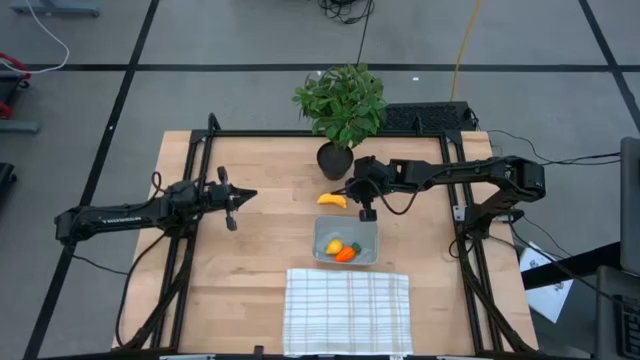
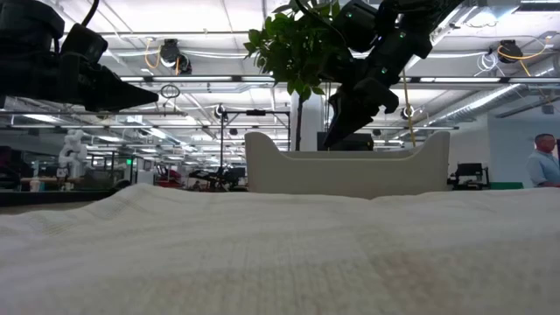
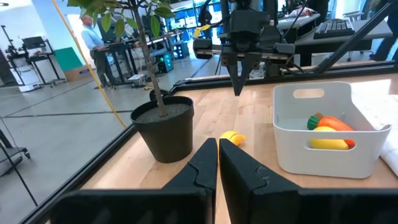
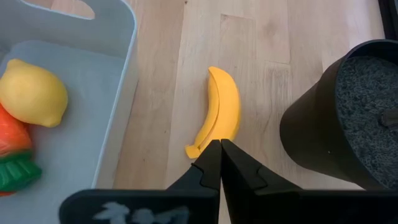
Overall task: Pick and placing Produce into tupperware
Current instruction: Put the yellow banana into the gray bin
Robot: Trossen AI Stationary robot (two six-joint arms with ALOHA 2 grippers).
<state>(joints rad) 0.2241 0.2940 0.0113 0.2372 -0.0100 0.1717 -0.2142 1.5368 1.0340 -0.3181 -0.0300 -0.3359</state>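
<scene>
The yellow banana point(image 1: 332, 199) point(image 4: 221, 112) lies flat on the wooden table between the plant pot and the tupperware point(image 1: 368, 230). The tupperware point(image 3: 292, 140) is a pale tub, and the lemon point(image 4: 34, 93) and the orange carrot point(image 4: 11, 140) lie inside it. My right gripper point(image 1: 367, 212) point(image 3: 239, 87) hangs shut in the air, pointing down, just right of the banana, behind the tub's far rim. My left gripper point(image 1: 235, 197) point(image 3: 217, 155) is shut and held above the table's left half, pointing toward the banana.
A leafy plant in a black pot point(image 1: 334, 160) point(image 4: 348, 118) stands close behind the banana. A white checked cloth point(image 1: 347, 310) lies at the table's near edge in front of the tub. Bare wood lies between my left gripper and the banana. A person point(image 2: 544, 162) stands far off in the room.
</scene>
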